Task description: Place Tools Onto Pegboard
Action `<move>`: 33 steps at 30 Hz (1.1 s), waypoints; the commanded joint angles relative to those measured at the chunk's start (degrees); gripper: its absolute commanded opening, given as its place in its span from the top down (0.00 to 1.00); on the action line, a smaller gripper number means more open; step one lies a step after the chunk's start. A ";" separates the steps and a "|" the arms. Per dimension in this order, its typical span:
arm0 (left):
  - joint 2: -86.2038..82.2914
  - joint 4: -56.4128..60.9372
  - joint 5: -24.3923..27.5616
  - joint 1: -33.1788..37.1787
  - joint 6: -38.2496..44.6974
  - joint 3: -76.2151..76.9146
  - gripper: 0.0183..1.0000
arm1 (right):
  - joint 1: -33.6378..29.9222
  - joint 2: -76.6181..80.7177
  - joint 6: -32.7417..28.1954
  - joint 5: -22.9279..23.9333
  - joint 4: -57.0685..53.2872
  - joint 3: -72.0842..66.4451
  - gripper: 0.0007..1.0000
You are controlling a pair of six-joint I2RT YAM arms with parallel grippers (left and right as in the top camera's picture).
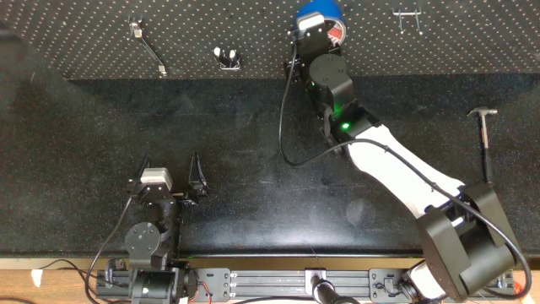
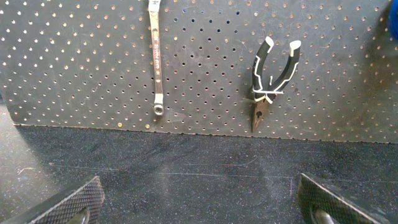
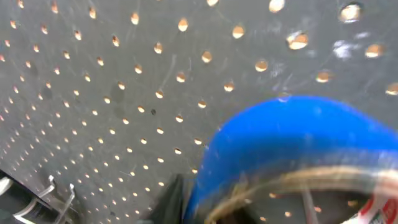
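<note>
While the right gripper (image 1: 314, 29) holds the blue roll (image 3: 292, 149) at the pegboard (image 3: 93, 93), the free hook (image 1: 407, 17) lies to its right; the left gripper (image 1: 169, 169) rests wide open.

Blue round object (image 3: 292, 149) blurred, cut off by picture edge; right gripper (image 1: 314, 32) covers part of it.

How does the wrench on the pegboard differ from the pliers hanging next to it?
The wrench is one long, slim, bare-metal bar; the pliers are shorter and wider, with two black-and-white handles. The wrench hangs with its ring end down; the pliers hang nose down, handles spread above. Both hang on the pegboard, apart from each other.
</note>
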 commanded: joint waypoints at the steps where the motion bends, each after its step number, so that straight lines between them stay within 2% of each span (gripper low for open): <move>1: -0.44 -0.46 0.17 -0.22 0.96 -0.09 0.00 | 1.05 -0.48 -0.59 -0.52 -1.70 0.42 0.60; 4: -0.44 -0.46 0.17 -0.22 0.96 -0.09 0.00 | 1.36 -4.87 -0.31 -0.96 -11.34 0.42 0.58; 8: -0.44 -0.46 0.17 -0.22 0.94 -0.09 0.00 | 1.01 -14.62 -0.17 -0.94 -37.51 0.42 0.54; 9: -0.44 -0.46 0.17 -0.22 0.94 -0.09 0.00 | -0.46 -18.05 1.20 -0.92 -48.98 0.42 0.35; 10: -0.44 -0.46 0.17 -0.22 0.94 -0.09 0.00 | -3.52 -20.11 6.05 -0.92 -59.58 0.42 0.09; 11: -0.44 -0.46 0.17 -0.22 0.94 -0.09 0.00 | -6.88 -20.96 10.80 -0.96 -67.65 0.42 0.02; 12: -0.44 -0.46 0.17 -0.22 0.94 -0.09 0.00 | -11.58 -21.27 15.54 -1.44 -76.54 0.42 0.02; 13: -0.44 -0.46 0.17 -0.22 0.96 -0.09 0.00 | -17.51 -21.27 15.93 -4.31 -84.15 0.42 0.02; 14: -0.44 -0.46 0.17 -0.22 0.94 -0.09 0.00 | -21.33 -21.24 15.21 -5.07 -87.84 0.42 0.02; 15: -0.44 -0.46 0.17 -0.22 0.94 -0.09 0.00 | -27.41 -21.03 10.67 -5.03 -92.11 0.37 0.02; 17: -0.44 -0.46 0.20 -0.22 0.94 -0.09 0.00 | -39.12 -19.43 1.22 -5.07 -91.32 -0.55 0.02; 18: -0.44 -0.46 0.17 -0.22 0.94 -0.09 0.00 | -43.80 -18.14 -1.33 -5.11 -89.94 -0.57 0.02; 22: -0.44 -0.46 0.17 -0.22 0.94 -0.09 0.00 | -59.08 -10.88 -16.17 -11.58 -84.52 -0.57 0.02; 24: -0.44 -0.46 0.20 -0.22 0.94 -0.09 0.00 | -62.93 -7.85 -20.65 -11.65 -82.66 -0.57 0.02; 27: -0.44 -0.46 0.17 -0.22 0.94 -0.09 0.00 | -65.44 -3.80 -29.73 -15.63 -79.73 -0.55 0.02; 29: -0.44 -0.46 0.17 -0.22 0.94 -0.09 0.00 | -65.44 -1.57 -32.94 -15.56 -78.99 -0.55 0.02; 33: -0.44 -0.46 0.17 -0.22 0.94 -0.09 0.00 | -65.44 0.61 -35.04 -15.52 -75.80 -0.55 0.02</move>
